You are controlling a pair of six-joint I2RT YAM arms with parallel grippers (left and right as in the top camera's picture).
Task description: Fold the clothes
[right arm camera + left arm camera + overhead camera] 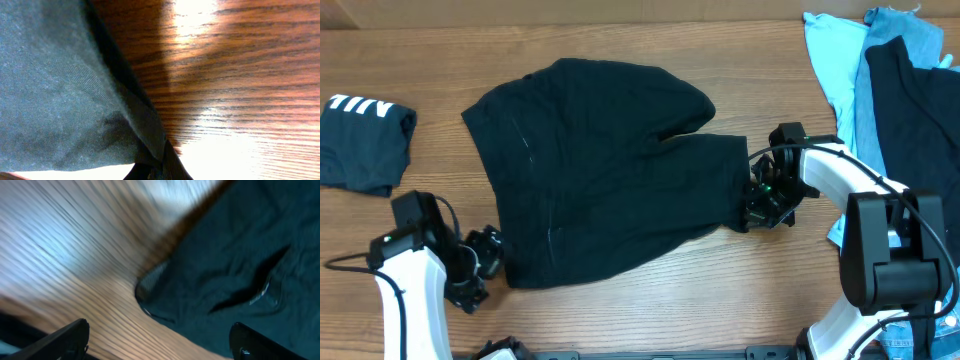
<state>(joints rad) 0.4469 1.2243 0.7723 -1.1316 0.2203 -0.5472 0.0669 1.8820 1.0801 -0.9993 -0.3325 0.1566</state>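
a black tee (600, 170) lies spread and rumpled across the middle of the worktop (430, 60), with one flap of cloth reaching out to the right. the right tool (758, 207) sits at the right end of that flap, touching its edge. in the right wrist view the cloth fills the left side. its dark hem runs down to a point at the bottom edge, where it gathers at the tool's tip. the tool is narrow there, pinching the hem, with bare wood to the right of it.

the left tool (490, 262) is at the near left corner of the tee, just beside the cloth's edge. the left wrist view is blurred. in it the fingers (65, 339) stand wide apart at the bottom corners, the left one over bare wood, the right one over the cloth's edge. the tee's rounded corner lies ahead of the gap between them, resting on the wood and apart from both fingers.

at the far left edge of the worktop rests a folded black piece (365, 145) with white lettering, well apart from the tee. at the far right lies a heap of clothes: a light-blue piece (832, 60), a denim-blue piece (910, 28) farther back, and a second black tee (910, 100) on top of them, just beyond the right arm.
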